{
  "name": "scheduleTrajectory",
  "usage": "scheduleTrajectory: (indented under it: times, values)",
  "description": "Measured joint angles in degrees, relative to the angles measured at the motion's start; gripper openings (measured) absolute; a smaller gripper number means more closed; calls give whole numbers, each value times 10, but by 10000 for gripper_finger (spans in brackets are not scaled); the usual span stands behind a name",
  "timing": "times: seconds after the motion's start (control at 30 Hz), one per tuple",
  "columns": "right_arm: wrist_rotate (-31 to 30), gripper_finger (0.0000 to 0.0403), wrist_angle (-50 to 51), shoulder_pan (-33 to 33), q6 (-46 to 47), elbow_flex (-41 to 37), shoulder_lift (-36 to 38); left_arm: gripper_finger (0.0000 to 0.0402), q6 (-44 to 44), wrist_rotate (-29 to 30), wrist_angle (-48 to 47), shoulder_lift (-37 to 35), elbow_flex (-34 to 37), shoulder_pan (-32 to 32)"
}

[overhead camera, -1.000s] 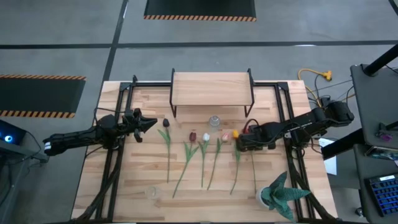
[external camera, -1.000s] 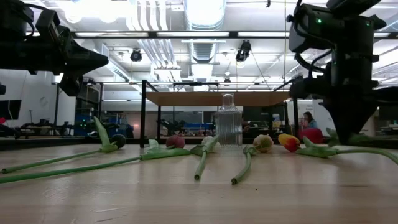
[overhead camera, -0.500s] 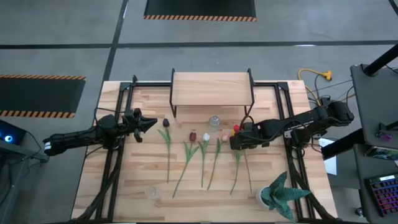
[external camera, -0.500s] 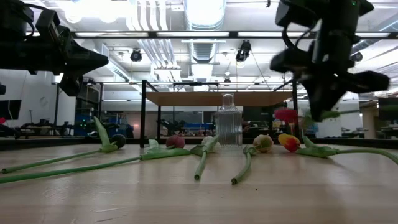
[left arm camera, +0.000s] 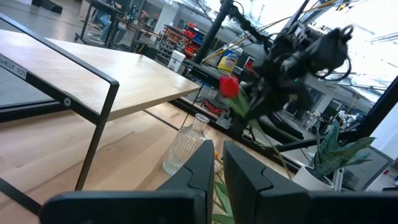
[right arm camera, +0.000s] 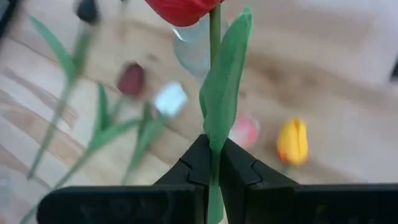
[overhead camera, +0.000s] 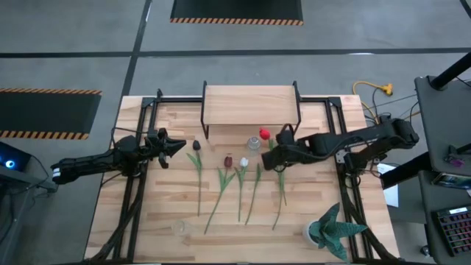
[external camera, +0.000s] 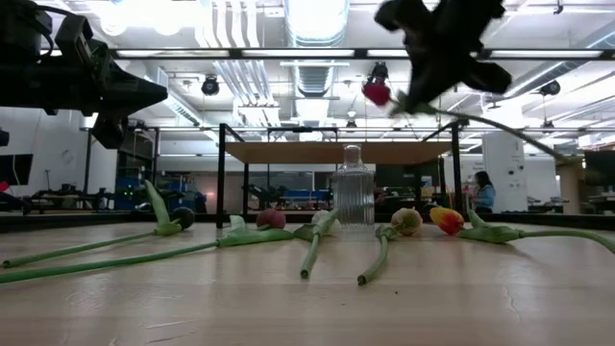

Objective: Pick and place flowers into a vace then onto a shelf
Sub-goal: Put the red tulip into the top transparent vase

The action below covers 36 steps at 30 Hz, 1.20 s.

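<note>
The desk (overhead camera: 147, 213) lies well under the right tool (overhead camera: 282, 156), with the shelf (overhead camera: 250, 103) just beyond it. Below and ahead stands the glass vase (overhead camera: 254, 143). That tool is clamped on a red tulip (overhead camera: 265, 135) by its stem, its head over the vase. The floppy stem could miss the narrow neck and topple the vase. The left tool (overhead camera: 176, 146) waits shut, empty.

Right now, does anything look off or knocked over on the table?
Nothing stands out. The glass vase stands upright before the shelf; the other tulips lie flat in a row. The right gripper holds the red tulip by its stem, lifted beside the vase. The left gripper waits shut, at the left.
</note>
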State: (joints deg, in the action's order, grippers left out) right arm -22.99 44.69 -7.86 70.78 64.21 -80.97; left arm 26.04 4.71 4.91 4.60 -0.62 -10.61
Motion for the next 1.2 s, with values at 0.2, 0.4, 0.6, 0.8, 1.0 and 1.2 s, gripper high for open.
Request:
scheduleTrajectory:
  times: [0.2,0.4,0.6,0.8,1.0,1.2]
  values:
    - [-73,13,-10,0,-116,51,0,17,0,0,0,0,0,0]
    - [-102,13,-72,3,-192,64,0,17,0,0,0,0,0,0]
    - [-78,13,-212,3,-342,59,0,17,0,0,0,0,0,0]
    - [-65,13,-342,3,-456,59,2,17,0,0,0,0,0,0]
    - [-66,13,-411,24,-545,59,3,17,0,0,0,0,0,0]
    - [-66,13,-427,63,-591,59,3,17,0,0,0,0,0,0]
